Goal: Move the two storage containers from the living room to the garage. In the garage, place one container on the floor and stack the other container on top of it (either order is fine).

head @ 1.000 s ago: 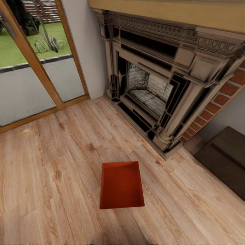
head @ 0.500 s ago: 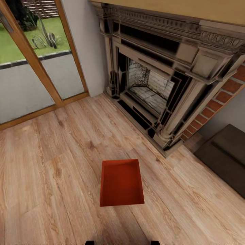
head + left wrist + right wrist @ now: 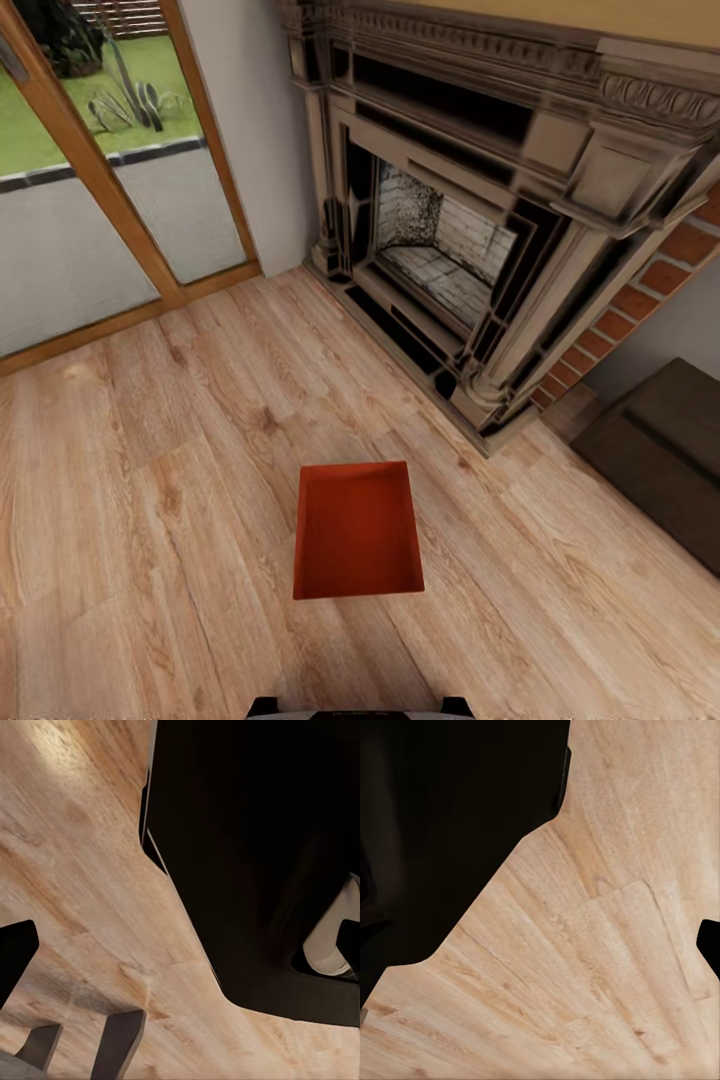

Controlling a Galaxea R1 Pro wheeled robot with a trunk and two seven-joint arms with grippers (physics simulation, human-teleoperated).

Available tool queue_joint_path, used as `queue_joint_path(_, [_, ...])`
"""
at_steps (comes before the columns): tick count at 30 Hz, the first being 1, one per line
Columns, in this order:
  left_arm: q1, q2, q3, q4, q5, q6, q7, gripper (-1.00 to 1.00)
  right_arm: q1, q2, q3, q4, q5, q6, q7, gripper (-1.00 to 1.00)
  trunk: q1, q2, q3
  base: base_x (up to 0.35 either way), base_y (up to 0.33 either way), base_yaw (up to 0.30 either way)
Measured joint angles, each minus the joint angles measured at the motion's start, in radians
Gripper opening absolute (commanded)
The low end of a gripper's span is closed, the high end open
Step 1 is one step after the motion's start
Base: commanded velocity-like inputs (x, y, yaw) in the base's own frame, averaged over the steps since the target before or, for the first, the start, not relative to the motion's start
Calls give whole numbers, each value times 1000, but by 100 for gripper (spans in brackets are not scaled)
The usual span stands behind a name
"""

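One red-orange storage container (image 3: pixel 357 535) sits open-topped on the wood-plank floor (image 3: pixel 150 500) near the robot, before the fireplace (image 3: pixel 470 250); it looks rigid, light and smooth-walled, best pinched at its rim, though neither gripper's jaw state can be told.

A home living room: an ornate carved fireplace (image 3: pixel 470 250) with red brick (image 3: pixel 670 275) at far right, a light wood-plank floor (image 3: pixel 150 500), and a wood-framed glass door (image 3: pixel 90 180) (lawn outside) at far left.
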Motion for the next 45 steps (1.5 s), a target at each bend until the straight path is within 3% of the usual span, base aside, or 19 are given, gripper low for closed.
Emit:
queue_joint_path(36, [0, 1, 2, -1, -4, 0, 0, 100, 0, -4, -2, -2, 2, 0, 2, 100, 0, 0, -7, 0, 0, 0])
queue_joint_path(41, [0, 20, 2, -13, -6, 1, 0, 100, 2, -9, -6, -22, 2, 2, -2, 100, 0, 0, -7, 0, 0, 0])
queue_joint_path(45, [-1, 57, 2, -71, -6, 8, 3, 100, 1, -14, -9, -89, 1, 73, -21, 100, 0, 0, -7, 0, 0, 0])
